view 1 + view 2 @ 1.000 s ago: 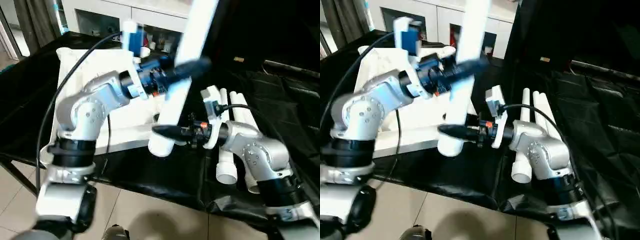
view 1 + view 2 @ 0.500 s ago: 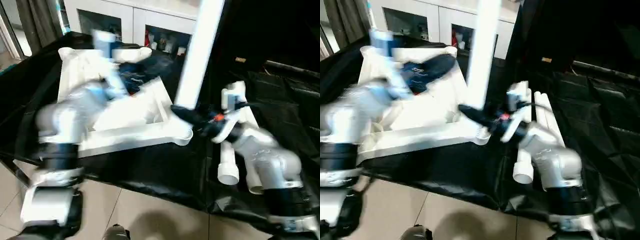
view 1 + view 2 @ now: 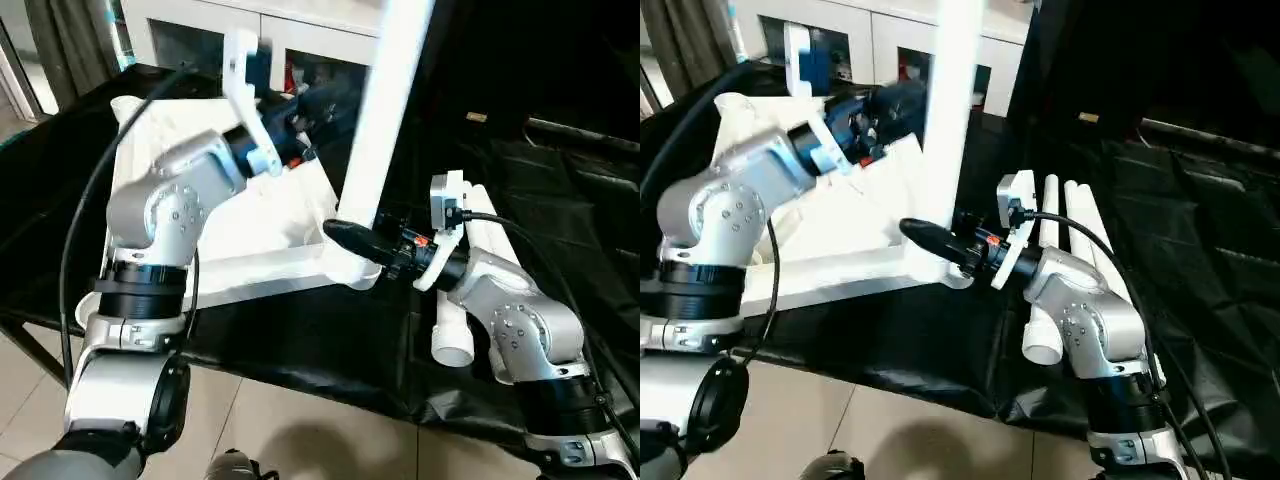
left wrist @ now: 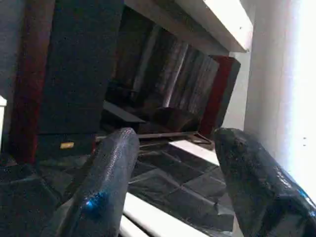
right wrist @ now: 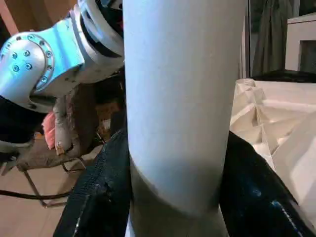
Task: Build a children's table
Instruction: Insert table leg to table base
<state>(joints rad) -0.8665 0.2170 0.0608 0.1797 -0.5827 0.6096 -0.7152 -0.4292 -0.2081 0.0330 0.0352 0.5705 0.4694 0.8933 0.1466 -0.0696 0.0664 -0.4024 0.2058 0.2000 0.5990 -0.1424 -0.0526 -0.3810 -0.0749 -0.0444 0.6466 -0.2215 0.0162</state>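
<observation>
Right wrist view, end effector (image 5: 173, 197) clasping leg (image 5: 180, 98)

Left arm bent at frame left, left gripper (image 3: 318, 112) raised at upper centre, fingers spread, right gripper (image 3: 352, 243) mid-frame, fingers clamped on a white tube

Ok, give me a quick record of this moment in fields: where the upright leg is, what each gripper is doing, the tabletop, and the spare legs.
upright leg: white tube leg stands near vertical, its base at the near right corner socket of the tabletop
right gripper: right gripper shut on the upright leg low down, a finger on each side
left gripper: left gripper open, holding nothing, beside the leg higher up
tabletop: white tabletop lies underside up on the black-draped work table
spare legs: white tube legs lie side by side behind the right arm
</observation>
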